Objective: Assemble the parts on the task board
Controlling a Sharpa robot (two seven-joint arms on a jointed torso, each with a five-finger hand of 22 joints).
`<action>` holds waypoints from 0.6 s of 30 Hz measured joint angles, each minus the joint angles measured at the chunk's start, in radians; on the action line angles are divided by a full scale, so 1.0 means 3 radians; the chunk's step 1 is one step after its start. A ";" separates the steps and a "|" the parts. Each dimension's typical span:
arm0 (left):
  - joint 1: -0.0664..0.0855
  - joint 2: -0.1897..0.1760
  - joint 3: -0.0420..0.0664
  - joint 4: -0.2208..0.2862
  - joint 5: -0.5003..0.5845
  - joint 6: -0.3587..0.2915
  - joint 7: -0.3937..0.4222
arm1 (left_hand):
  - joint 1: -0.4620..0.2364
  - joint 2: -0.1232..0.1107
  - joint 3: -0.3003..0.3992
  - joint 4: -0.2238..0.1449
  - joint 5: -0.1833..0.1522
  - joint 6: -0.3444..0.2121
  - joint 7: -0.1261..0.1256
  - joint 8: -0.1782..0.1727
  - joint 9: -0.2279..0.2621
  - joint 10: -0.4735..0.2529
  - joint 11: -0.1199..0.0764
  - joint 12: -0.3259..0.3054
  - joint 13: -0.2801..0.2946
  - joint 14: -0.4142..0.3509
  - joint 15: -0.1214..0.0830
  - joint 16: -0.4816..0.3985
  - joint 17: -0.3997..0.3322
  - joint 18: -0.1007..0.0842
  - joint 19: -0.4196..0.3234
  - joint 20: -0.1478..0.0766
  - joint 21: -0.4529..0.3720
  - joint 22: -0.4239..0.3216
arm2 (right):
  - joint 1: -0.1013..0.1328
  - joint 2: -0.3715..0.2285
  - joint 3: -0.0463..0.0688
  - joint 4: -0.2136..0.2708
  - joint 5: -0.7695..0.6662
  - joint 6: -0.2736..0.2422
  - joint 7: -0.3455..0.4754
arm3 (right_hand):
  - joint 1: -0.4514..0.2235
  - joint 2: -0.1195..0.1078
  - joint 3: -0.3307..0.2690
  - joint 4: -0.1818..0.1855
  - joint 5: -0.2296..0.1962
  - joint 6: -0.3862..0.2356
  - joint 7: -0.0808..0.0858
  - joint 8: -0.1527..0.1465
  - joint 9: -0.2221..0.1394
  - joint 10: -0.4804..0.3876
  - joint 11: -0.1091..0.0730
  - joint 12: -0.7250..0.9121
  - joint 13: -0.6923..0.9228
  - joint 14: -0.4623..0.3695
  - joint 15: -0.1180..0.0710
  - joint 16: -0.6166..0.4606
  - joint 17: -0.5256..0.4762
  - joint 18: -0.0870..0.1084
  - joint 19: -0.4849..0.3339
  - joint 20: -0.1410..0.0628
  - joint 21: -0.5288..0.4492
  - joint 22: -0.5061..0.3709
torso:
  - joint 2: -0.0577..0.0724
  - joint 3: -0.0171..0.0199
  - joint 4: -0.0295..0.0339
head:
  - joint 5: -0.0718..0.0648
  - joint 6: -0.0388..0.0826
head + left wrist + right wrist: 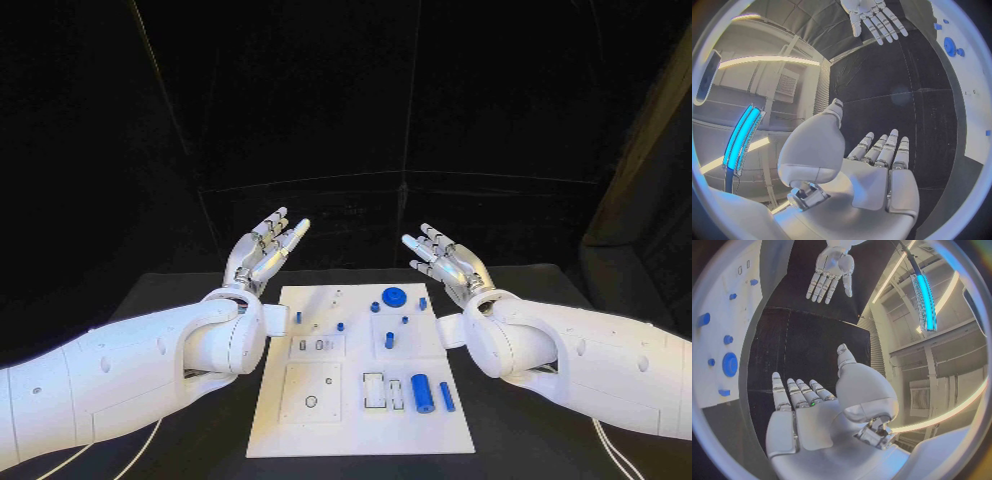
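We see the white task board (pixel 361 400) lying flat in the middle of the black worktop (pixel 534 440), with bare dark strips of worktop along both of its long sides. Our left hand (pixel 267 245) and right hand (pixel 444 258) are raised above the board's far corners, fingers (pixel 289 228) spread and holding nothing, with an open gap between them over the board's far edge. On the board, the round blue part (pixel 394 296) rises near the far edge and the large blue cylinder (pixel 421 393) lies near the near right corner beside a slimmer blue bar (pixel 446 396); small blue pegs (pixel 339 326) dot the middle. The near left quarter of the board is low and flat.
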 measured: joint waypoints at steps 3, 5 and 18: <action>0.0003 0.0002 -0.0003 -0.0006 0.0006 0.0064 0.0035 | 0.0016 0.0005 0.0000 0.0000 0.0000 0.0005 0.0004 0.0000 0.0000 0.0007 0.0006 0.0000 0.0001 0.0005 0.0005 0.0000 0.0000 0.0000 0.0005 0.0005 0.0000 0.0000 | 0.0018 0.0003 -0.0016 -0.0025 -0.0100 0.0171 -0.0051 | 0.0133 0.0015 -0.0031 -0.0043 0.0009 0.0071 0.0005 0.0008 0.0012 0.0056 0.0054 0.0013 0.0011 0.0096 0.0027 0.0019 0.0013 0.0000 0.0046 0.0036 0.0049 0.0018 | 0.0000 0.0000 -0.0001 | 0.0000 0.0000; 0.0003 0.0002 -0.0003 -0.0007 0.0009 0.0088 0.0048 | 0.0016 0.0005 0.0000 0.0000 0.0000 0.0005 0.0004 0.0000 0.0000 0.0007 0.0006 0.0000 0.0001 0.0006 0.0005 0.0000 0.0000 0.0000 0.0005 0.0005 0.0000 0.0000 | 0.0022 0.0005 -0.0018 -0.0031 -0.0140 0.0240 -0.0072 | 0.0221 0.0010 -0.0035 -0.0101 0.0009 0.0143 0.0008 0.0029 0.0022 0.0149 0.0073 0.0033 0.0021 0.0192 0.0044 0.0039 0.0020 0.0000 0.0123 0.0035 0.0087 0.0037 | 0.0000 0.0000 -0.0001 | 0.0000 0.0000; 0.0004 -0.0098 -0.0006 0.0010 0.0063 0.0254 0.0090 | 0.0112 0.0101 0.0008 -0.0223 0.0000 0.0409 0.0027 0.0082 0.0046 0.0498 0.0151 0.0098 0.0050 0.0798 0.0105 0.0238 0.0108 0.0000 0.0209 0.0035 0.0121 0.0059 | 0.0168 -0.0074 -0.0015 -0.0385 -0.1194 0.0445 -0.0245 | 0.0865 -0.0086 -0.0027 -0.0592 -0.0060 0.1519 0.0110 0.0318 0.0161 0.1846 0.0122 0.0361 0.0136 0.1847 0.0044 0.0376 0.0133 0.0130 0.1241 0.0026 0.0657 0.0273 | 0.0049 -0.0005 -0.0001 | -0.0005 0.0023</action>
